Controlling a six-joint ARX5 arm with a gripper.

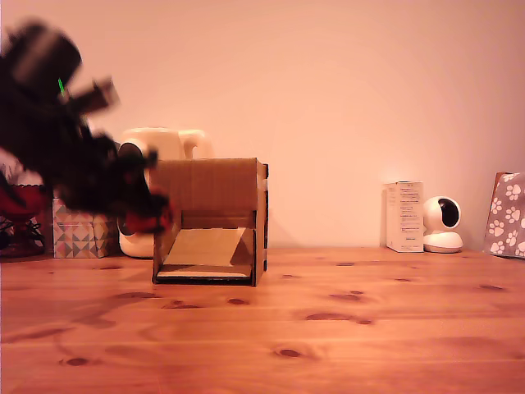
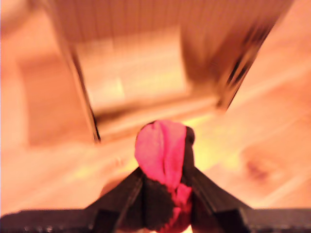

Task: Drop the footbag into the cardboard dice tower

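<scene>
gripper (image 2: 164, 191) clamps footbag (image 2: 163, 155); no legible writing.

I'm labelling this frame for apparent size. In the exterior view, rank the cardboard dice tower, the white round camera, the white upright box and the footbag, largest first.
1. cardboard dice tower
2. white upright box
3. white round camera
Footbag: motion-blurred inside the gripper, so unranked.

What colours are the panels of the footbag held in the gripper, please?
Red and black, best seen in the wrist view: the footbag sits pinched in the gripper.
</scene>
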